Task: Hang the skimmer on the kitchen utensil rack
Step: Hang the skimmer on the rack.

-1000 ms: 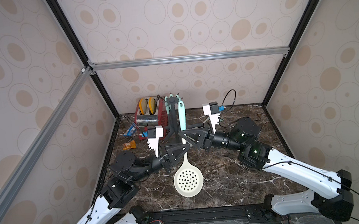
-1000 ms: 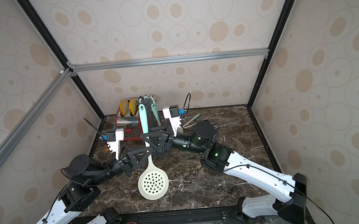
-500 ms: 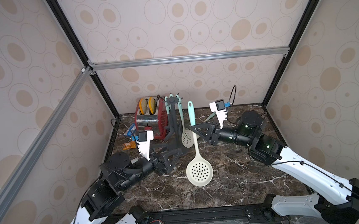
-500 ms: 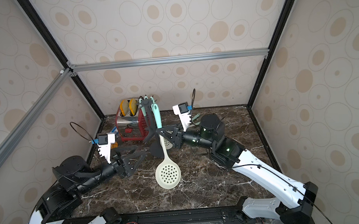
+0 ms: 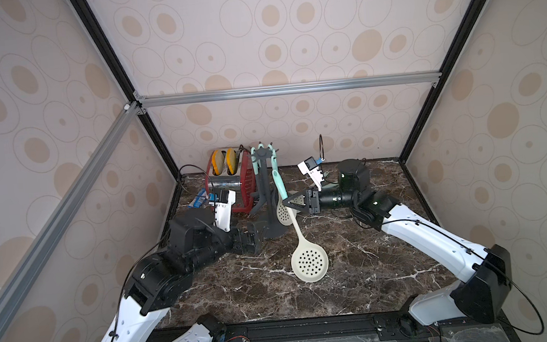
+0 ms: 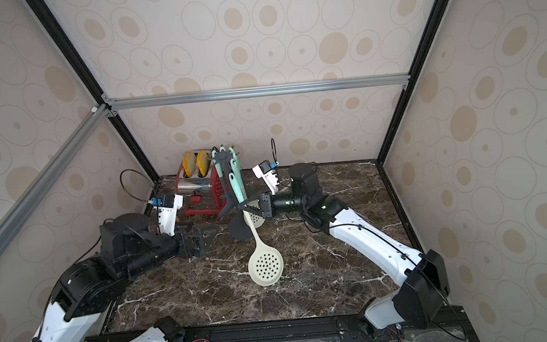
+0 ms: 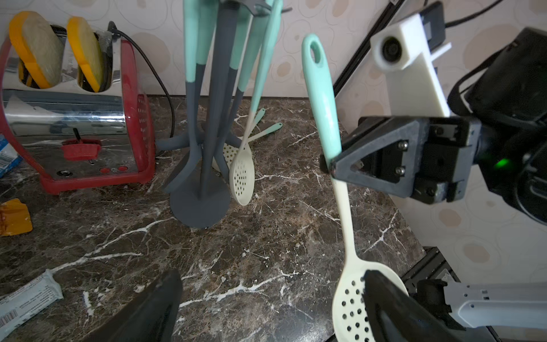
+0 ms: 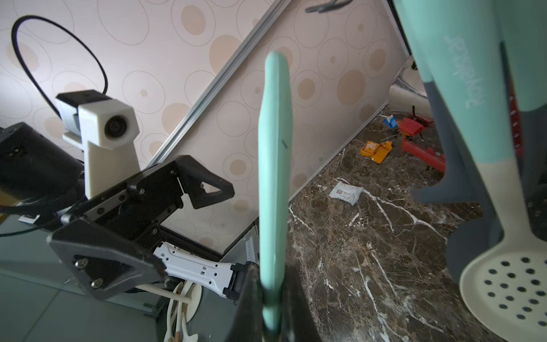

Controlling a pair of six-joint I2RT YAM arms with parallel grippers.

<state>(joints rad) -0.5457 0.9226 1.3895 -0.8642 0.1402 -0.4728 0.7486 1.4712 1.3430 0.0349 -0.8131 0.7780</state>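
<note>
The right gripper is closed on the skimmer and clamps its mint handle at its lower end. The skimmer hangs tilted, head down, at frame centre in both top views, just right of the rack. Its handle eye sits right of the crown, on no hook. Head contact with the table cannot be confirmed. The left gripper is spread wide and empty, lower left of the rack base.

Matt rubbery skimmer, matt plastic rack, glossy marble tabletop
</note>
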